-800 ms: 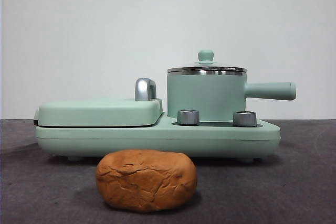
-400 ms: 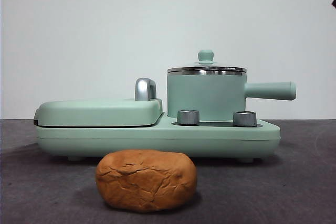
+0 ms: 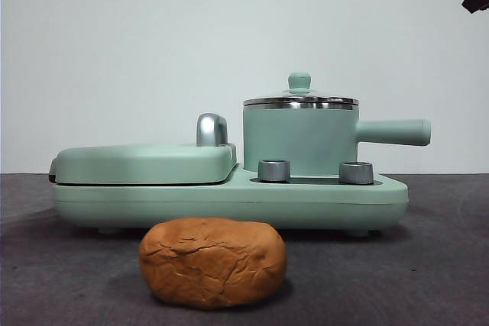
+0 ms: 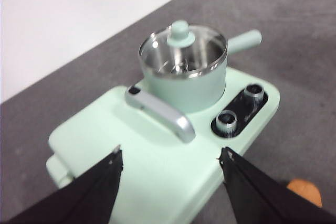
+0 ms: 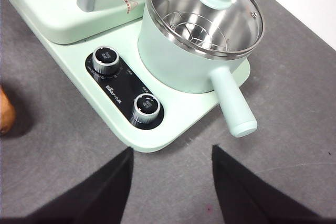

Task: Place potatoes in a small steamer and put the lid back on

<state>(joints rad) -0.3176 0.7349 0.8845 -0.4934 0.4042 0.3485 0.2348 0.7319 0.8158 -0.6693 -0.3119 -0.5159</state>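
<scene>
**Lid still seated, potato on the table, both arms above the cooker**

We log the lid (image 3: 299, 99) seated on the small steamer (image 3: 299, 139), which stands at the handle end of the mint-green cooker base (image 3: 229, 202). The potato (image 3: 212, 262) lies on the grey table (image 3: 428, 265) just in front of the base, apart from it. Neither arm holds anything.

Right gripper (image 5: 170, 158): jaws spread, hovering above the table near the control knobs (image 5: 126, 85) and the pot's side handle (image 5: 233, 106). Left gripper (image 4: 170, 161): jaws spread wide above the flat griddle cover (image 4: 147, 156). A dark tip at the front view's top corner is the right gripper.

Step in hand, as we judge it: remove the lid. We would come straight down over the small knob, centre the jaws on it, close, and lift vertically so the steel rim clears the pot.

Potato orientation: long axis lies across the front view, roughly parallel to the base's front edge; the steamer handle points along that same line, away from the griddle.
</scene>
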